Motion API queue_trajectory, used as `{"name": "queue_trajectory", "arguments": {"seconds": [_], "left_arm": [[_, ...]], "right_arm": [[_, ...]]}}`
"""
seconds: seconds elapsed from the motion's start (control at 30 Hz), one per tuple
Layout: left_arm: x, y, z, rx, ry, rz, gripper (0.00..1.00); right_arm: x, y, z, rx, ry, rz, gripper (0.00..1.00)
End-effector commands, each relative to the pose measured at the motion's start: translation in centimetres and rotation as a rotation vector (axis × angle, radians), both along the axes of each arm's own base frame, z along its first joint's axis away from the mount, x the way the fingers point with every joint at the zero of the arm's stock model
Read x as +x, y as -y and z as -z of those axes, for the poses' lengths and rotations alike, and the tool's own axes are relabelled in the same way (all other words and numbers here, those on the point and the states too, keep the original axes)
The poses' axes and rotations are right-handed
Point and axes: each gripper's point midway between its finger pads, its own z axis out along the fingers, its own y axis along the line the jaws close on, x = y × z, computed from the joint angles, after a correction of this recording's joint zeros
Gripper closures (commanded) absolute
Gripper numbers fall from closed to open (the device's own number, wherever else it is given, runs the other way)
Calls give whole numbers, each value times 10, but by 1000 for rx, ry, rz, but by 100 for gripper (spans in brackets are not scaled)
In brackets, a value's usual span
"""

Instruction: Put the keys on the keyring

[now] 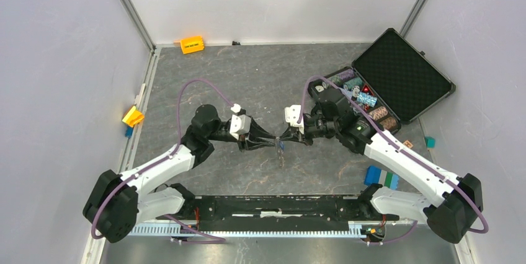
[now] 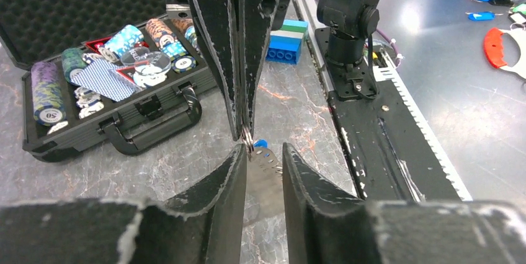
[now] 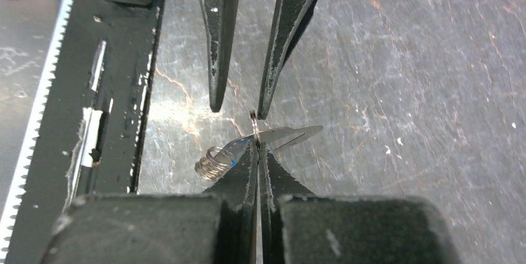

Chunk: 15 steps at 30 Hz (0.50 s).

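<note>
The keyring (image 3: 254, 126) is pinched edge-on in my right gripper (image 3: 257, 147), which is shut on it. Silver key blades (image 3: 293, 134) stick out to the right of the ring, and a small coil of rings (image 3: 211, 165) with a blue bit hangs to the left. From the left wrist view, the ring (image 2: 247, 137) sits at the tips of the right fingers (image 2: 240, 84), with a silver key (image 2: 265, 166) and a blue key head (image 2: 260, 143) hanging below. My left gripper (image 2: 260, 151) is open, its fingers either side of the key. In the top view both grippers meet over the keys (image 1: 281, 147).
An open black case (image 1: 397, 75) of poker chips lies at the back right. A blue and green block (image 1: 381, 177) sits by the right arm's base. An orange object (image 1: 192, 44) lies at the back edge and a yellow one (image 1: 133, 116) at the left edge. The black base rail (image 1: 279, 205) runs along the near edge.
</note>
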Motion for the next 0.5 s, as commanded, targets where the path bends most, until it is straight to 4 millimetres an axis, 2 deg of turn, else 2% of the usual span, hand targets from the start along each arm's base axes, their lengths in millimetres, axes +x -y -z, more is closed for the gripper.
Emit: {"name": "queue_trajectory", "arguments": {"seconds": [0.0,0.13,0.47], "left_arm": [[7,-1,-5,69,108,3,61],[16,-2,-6,108,124,-28,55],[24,6,-3,137,113,-58,59]], "right_arm": [[14,1,-11,-54,101,52,100],[15,0,-4,-106,114,70,100],[26,-5,-11,-125,132,135,100]]}}
